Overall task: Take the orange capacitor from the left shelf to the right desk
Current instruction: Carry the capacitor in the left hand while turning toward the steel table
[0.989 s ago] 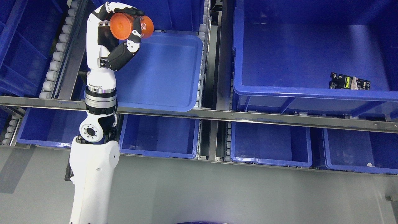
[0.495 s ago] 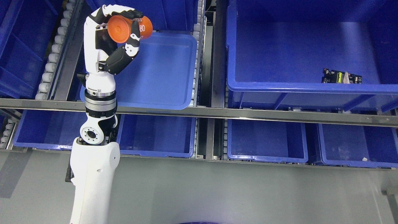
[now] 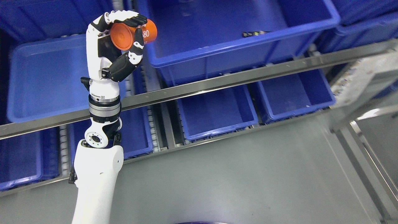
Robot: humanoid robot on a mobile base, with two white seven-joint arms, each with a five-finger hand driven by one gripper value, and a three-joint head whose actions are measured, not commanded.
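My left hand (image 3: pixel 129 32) is raised at the upper left, its fingers curled around the orange capacitor (image 3: pixel 132 31), a short orange cylinder with white digits on its side. The flat end of the capacitor faces me. Hand and capacitor hang in the air in front of the shelf, between a shallow blue tray (image 3: pixel 46 77) on the left and a deep blue bin (image 3: pixel 224 46) on the right. My white left arm rises from the bottom edge. The right arm does not show.
A steel shelf rail (image 3: pixel 217 84) runs diagonally across the picture. Several blue bins (image 3: pixel 214 112) sit on the lower level. A small circuit board (image 3: pixel 253 33) lies in the deep bin. The shelf's end post (image 3: pixel 357 87) stands at right, grey floor (image 3: pixel 248 180) below.
The whole picture has swung to the right and tilted, so the camera has turned; the shelf's right end and more floor now show. The hand keeps the capacitor in the same grasp.
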